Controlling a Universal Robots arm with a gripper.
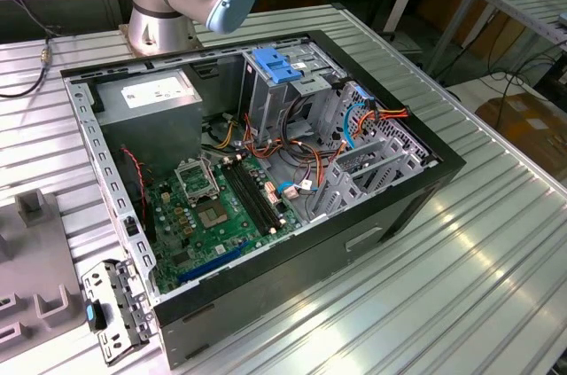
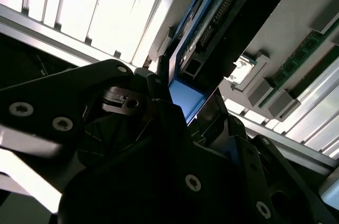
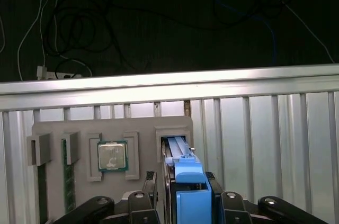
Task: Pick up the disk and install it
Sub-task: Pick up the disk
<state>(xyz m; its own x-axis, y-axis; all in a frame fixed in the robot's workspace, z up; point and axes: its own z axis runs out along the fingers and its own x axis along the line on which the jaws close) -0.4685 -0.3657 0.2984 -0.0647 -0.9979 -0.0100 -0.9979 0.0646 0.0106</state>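
While the disk stands on edge in a slot of the grey holder tray, its bright blue carrier faces the camera in the first wrist view. Its dark body and connector edge run away from the lens in the second wrist view. The gripper straddles it: the jaws stand one on each flat side, still part open, wider than the disk's thickness and not yet closed on the carrier, with the disk not yet lifted clear of its slot. Just beside that slot lies a processor chip in its own pocket, and farther along memory modules stand in theirs. The tray rests on the ribbed aluminium bench. In the exterior view the open computer case sits close beside the tray, with a blue plate atop its drive cage and loose cables crowding the interior. Hazards, as judged: a hold on smooth plastic rails may slip. A pull not in line with the slot could wedge the disk or drag the tray. Any tilt in the grasp would make the rails bind or snag the cables.
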